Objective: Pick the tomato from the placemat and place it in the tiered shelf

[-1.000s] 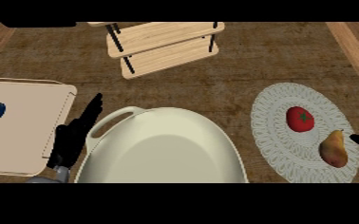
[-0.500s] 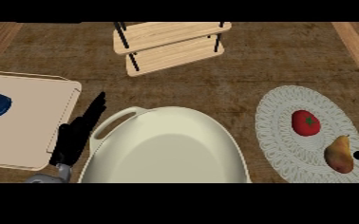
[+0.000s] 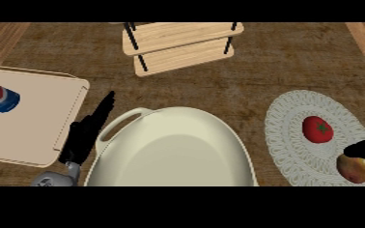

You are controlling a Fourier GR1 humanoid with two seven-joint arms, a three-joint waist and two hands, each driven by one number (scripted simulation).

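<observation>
Left hand [image 3: 82, 137] at your eight o'clock, fingers straight, beside the smooth oval dish [image 3: 178, 157]. Round red tomato [image 3: 317, 129] on lacy placemat [image 3: 285, 113], four o'clock.

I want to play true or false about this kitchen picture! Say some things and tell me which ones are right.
1. The tomato lies on the placemat. True.
2. A pear lies on the same placemat. True.
3. The tomato sits in the tiered shelf. False: it is on the placemat.
4. The left hand is curled round the tomato. False: it is open, beside the cream dish, far from the tomato.
</observation>
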